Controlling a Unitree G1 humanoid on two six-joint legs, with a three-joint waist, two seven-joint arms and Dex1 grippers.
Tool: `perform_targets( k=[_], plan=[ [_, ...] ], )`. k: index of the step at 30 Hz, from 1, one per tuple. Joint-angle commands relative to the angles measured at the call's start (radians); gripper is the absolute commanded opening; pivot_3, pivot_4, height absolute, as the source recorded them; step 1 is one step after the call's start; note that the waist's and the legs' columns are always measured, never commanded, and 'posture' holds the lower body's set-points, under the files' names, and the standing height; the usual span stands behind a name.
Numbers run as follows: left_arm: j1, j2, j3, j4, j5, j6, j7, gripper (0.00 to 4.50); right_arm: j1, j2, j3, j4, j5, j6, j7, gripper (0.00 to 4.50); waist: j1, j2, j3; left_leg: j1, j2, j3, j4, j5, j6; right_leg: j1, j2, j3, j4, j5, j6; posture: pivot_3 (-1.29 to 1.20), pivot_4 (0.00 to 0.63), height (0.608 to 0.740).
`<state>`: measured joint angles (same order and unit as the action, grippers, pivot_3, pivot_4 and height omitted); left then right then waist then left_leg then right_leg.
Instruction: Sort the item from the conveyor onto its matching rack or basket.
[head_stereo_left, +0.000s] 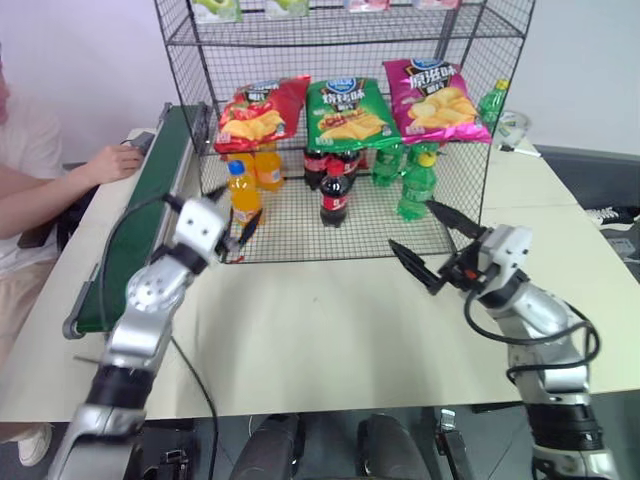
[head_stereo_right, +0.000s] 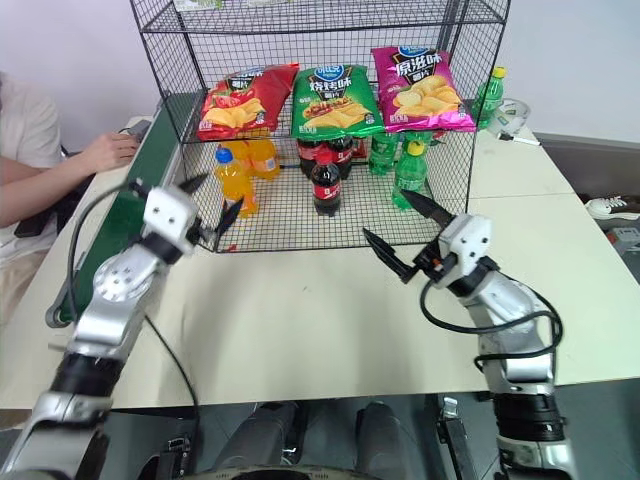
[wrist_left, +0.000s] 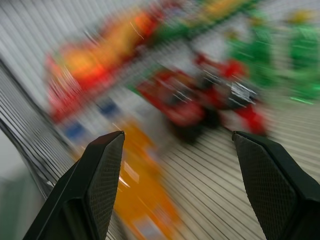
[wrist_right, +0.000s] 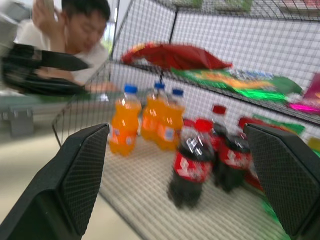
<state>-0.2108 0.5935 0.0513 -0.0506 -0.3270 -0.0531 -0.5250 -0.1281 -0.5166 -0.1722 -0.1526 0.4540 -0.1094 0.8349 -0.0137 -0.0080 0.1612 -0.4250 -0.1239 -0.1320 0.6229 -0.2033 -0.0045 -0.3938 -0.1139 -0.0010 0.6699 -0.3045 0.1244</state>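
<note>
The red snack bag (head_stereo_left: 262, 112) lies on the middle tier of the black wire rack (head_stereo_left: 468, 185), at its left end, beside a green bag (head_stereo_left: 347, 112) and a pink bag (head_stereo_left: 435, 100). The dark green conveyor (head_stereo_left: 150, 200) runs along the rack's left side with nothing on the belt. My left gripper (head_stereo_left: 232, 210) hovers open and empty just in front of the rack's left front corner, below the red bag. My right gripper (head_stereo_left: 411, 224) stands open and empty in front of the rack's right front corner, above the table.
Orange soda bottles (head_stereo_left: 243, 190), cola bottles (head_stereo_left: 335, 195) and green bottles (head_stereo_left: 415, 185) stand on the rack's bottom tier. A person sits at the left with a hand (head_stereo_left: 112, 160) by the conveyor. The pale table (head_stereo_left: 320, 330) stretches in front of the rack.
</note>
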Motion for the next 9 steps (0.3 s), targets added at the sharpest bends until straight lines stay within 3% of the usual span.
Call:
perform_targets(
  k=[1, 9],
  plan=[
    [0.064, 0.088, 0.2, -0.101, -0.173, 0.094, -0.09, 3.6, 0.037, -0.081, -0.083, -0.009, 0.066, 0.011, 0.089, 4.5, 0.002, 0.0, 0.0, 0.0, 0.0, 0.0, 0.0, 0.0, 0.0, 0.0, 0.0, 0.0, 0.0, 0.0, 0.0, 0.0, 0.15, 0.74],
    [0.262, 0.189, 0.349, -0.054, -0.169, 0.156, -0.215, 3.6, 0.099, -0.168, -0.163, 0.028, 0.095, 0.013, 0.182, 4.5, 0.005, 0.001, 0.0, 0.007, 0.0, 0.0, -0.001, -0.002, 0.003, 0.005, -0.001, 0.0, -0.005, 0.0, 0.0, 0.0, 0.15, 0.74]
  ],
)
